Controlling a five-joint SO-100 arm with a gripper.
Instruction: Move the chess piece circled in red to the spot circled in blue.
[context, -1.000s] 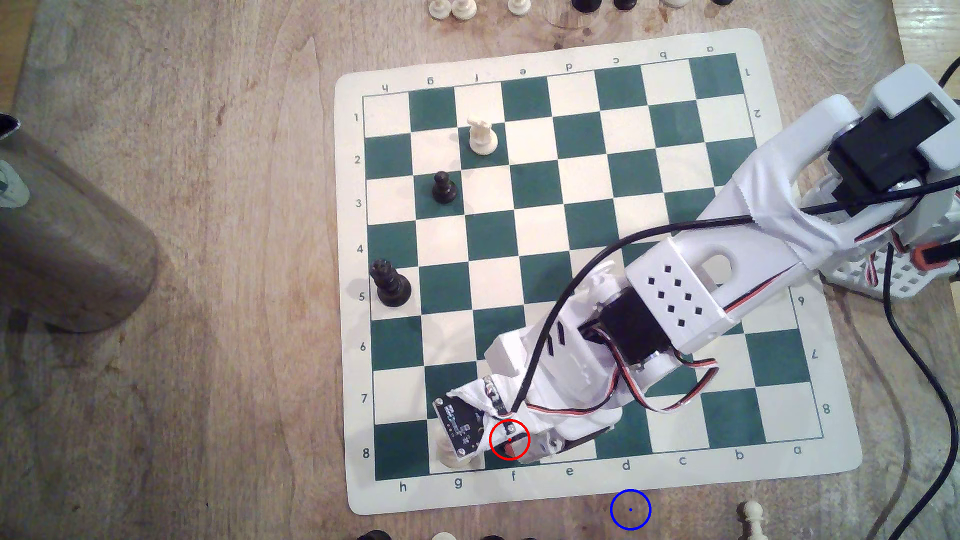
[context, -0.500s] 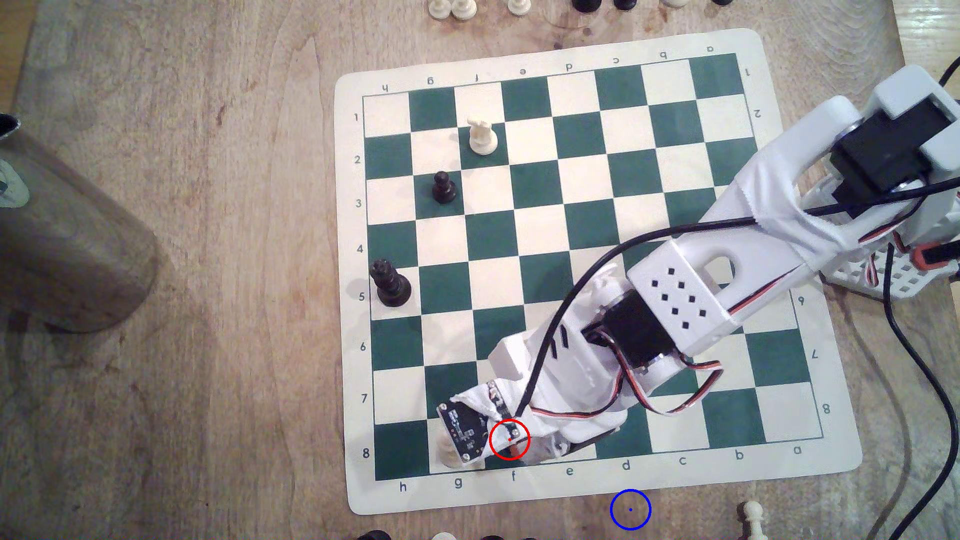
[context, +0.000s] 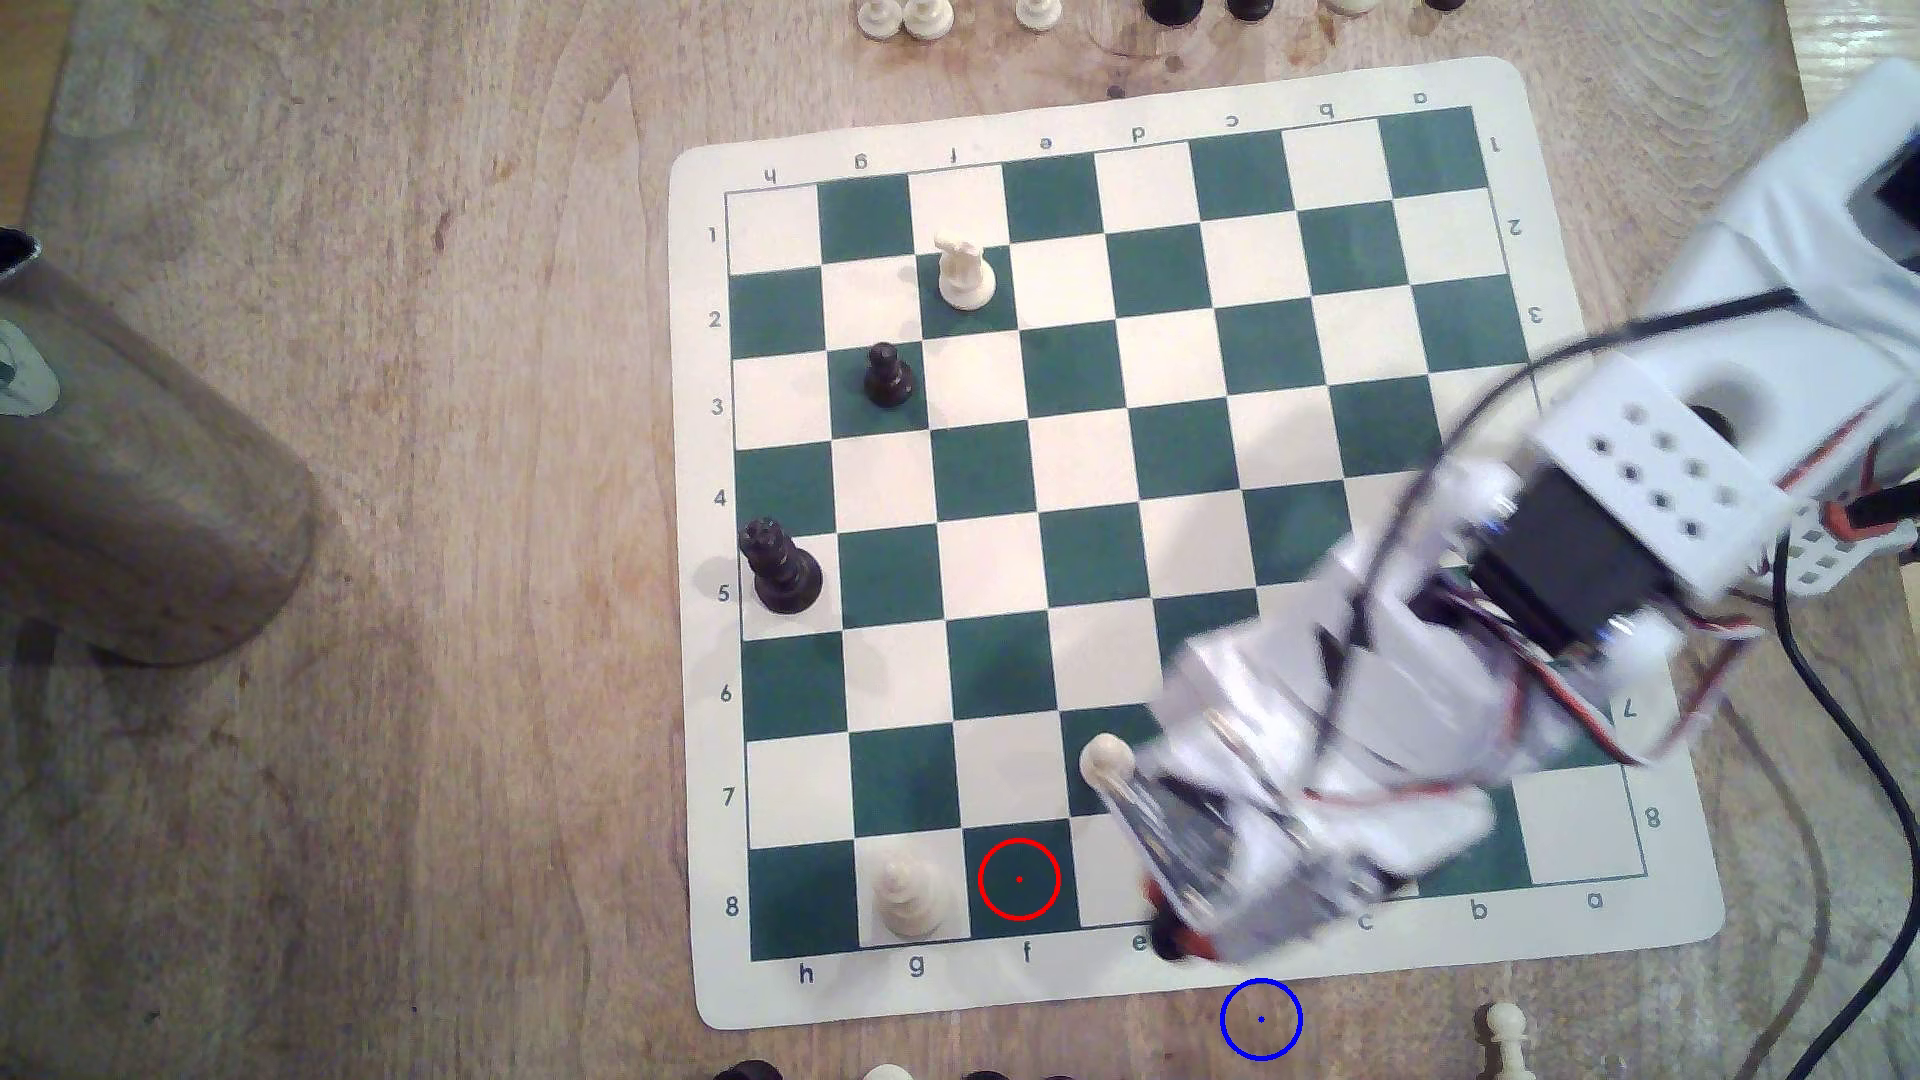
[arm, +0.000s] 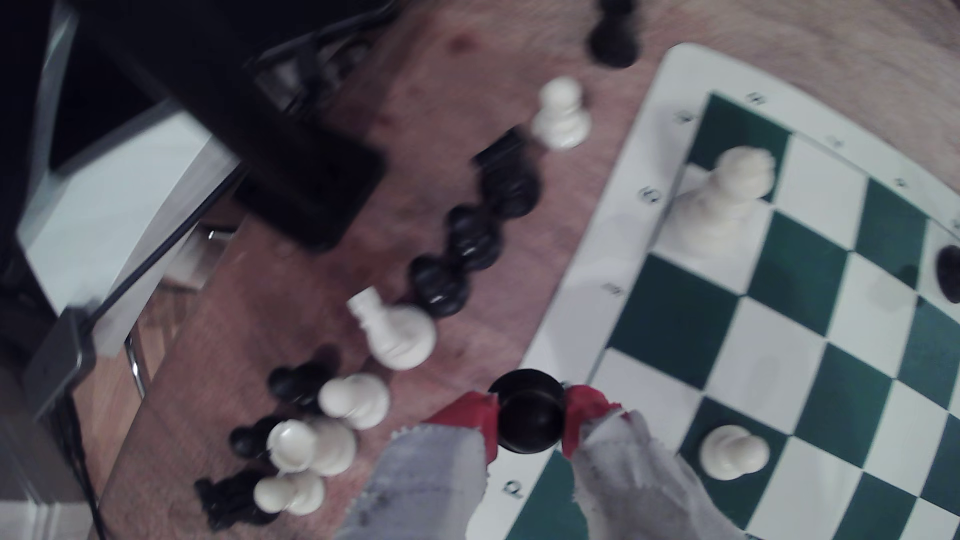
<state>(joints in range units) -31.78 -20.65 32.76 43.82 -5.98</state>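
Note:
The small black pawn (context: 1166, 943) hangs over the board's near border by the letter e, blurred, with my gripper (context: 1179, 932) shut on it. In the wrist view the pawn (arm: 530, 413) shows its round head and wide base, pinched between two red fingertips (arm: 470, 415). The red circle (context: 1018, 880) rings a bare green square at f8. The blue circle (context: 1260, 1019) lies on bare wood just past the board's near edge, a short way toward the exterior view's right of the pawn.
On the chess mat (context: 1621, 935) stand a white piece at g8 (context: 909, 893), a white pawn (context: 1103, 758) beside my wrist, a black crowned piece (context: 779, 566), another black piece (context: 886, 374) and a white one (context: 964, 272). Off-board pieces (arm: 332, 415) crowd the wood; a white pawn (context: 1504, 1033) and a cylinder (context: 135, 467) too.
My gripper has left the red-circled square, lifting the black pawn and swinging toward the exterior view's right. The square is now bare, and the white pieces at g8 and e7 are uncovered.

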